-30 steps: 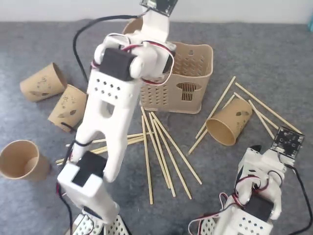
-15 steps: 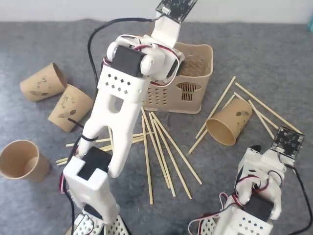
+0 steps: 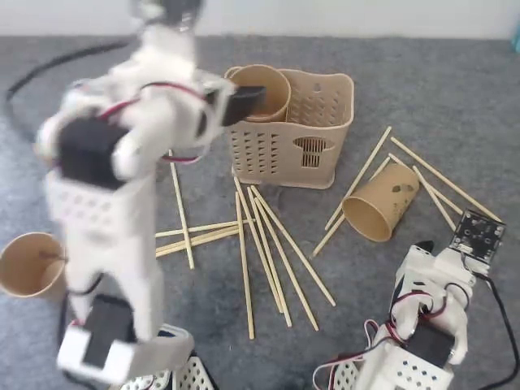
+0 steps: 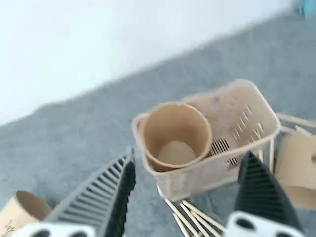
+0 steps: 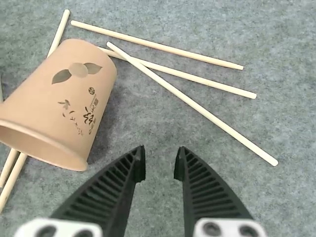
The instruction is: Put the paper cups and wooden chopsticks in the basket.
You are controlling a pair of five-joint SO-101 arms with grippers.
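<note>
- One paper cup [image 3: 31,264] sits far L on grey carpet [image 3: 455,89], by L arm [image 3: 97,187].
- L gripper [image 4: 187,160]: jaws wide apart, empty, raised above carpet; basket lies beyond its tips, not touching.
- basket [image 3: 321,138] at top centre, w/ 2nd cup [image 3: 262,89] upright in its L end.
- chopsticks [image 3: 264,244] fanned out in front of basket.
- tipped cup [image 3: 382,201] R of centre, among more sticks [image 3: 435,175].
- R gripper [image 5: 159,165]: narrow gap between jaws, nothing held; tipped cup near, apart.

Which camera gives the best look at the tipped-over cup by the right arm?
Right wrist view: the tipped cup lies close, with its printed side and rim clear. The high view shows it whole but farther off; the left wrist view catches part of it.
</note>
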